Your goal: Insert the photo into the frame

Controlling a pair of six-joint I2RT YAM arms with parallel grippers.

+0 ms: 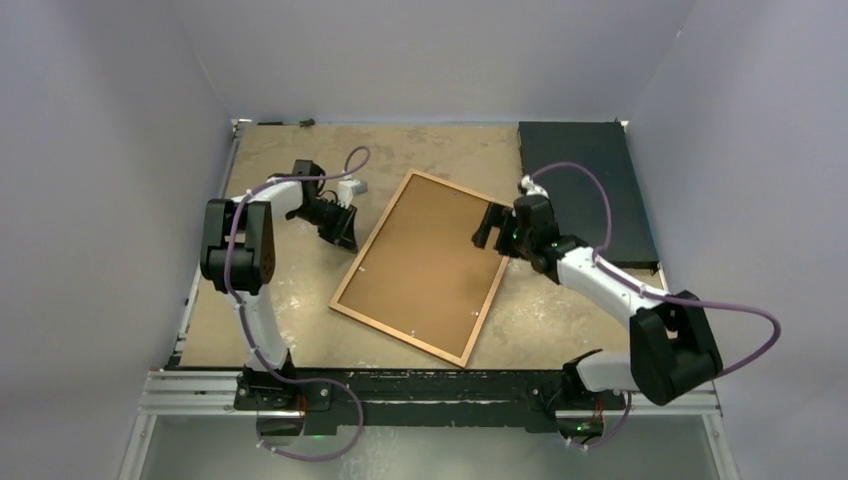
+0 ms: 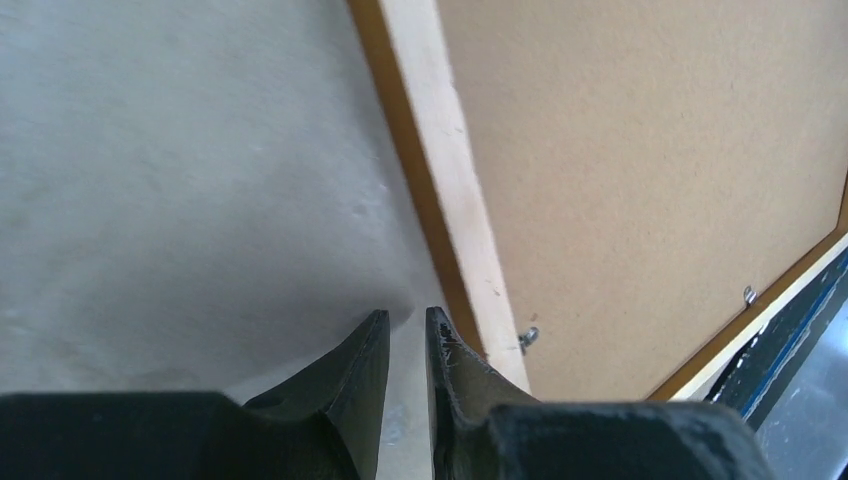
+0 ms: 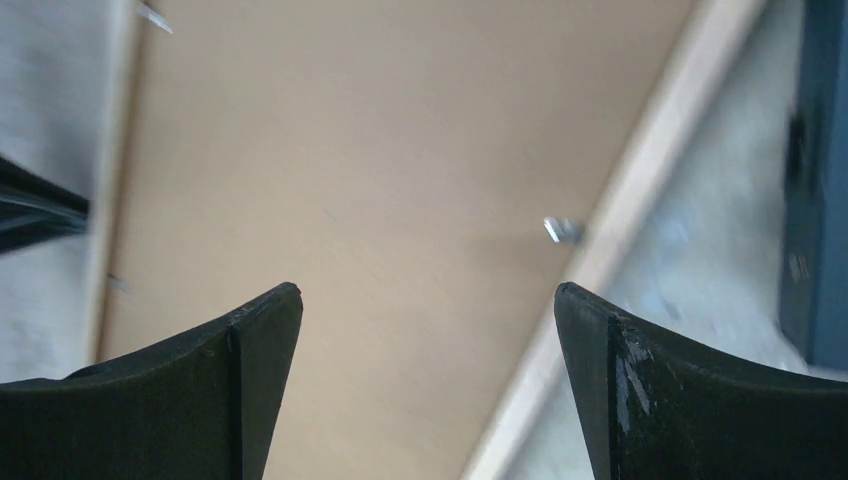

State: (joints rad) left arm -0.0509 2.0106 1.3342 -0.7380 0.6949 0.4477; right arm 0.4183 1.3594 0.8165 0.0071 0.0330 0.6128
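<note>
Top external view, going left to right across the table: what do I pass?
Left gripper → frame, lying back side up → right gripper at the frame's right edge → dark slab at the far right.

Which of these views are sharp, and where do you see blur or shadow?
Top external: sharp and evenly lit; the frame reads clearly, back side up. Left wrist: the frame edge smears toward the top, and a soft shadow lies ahead of the left gripper. Right wrist: soft throughout; the clip is blurred.
</note>
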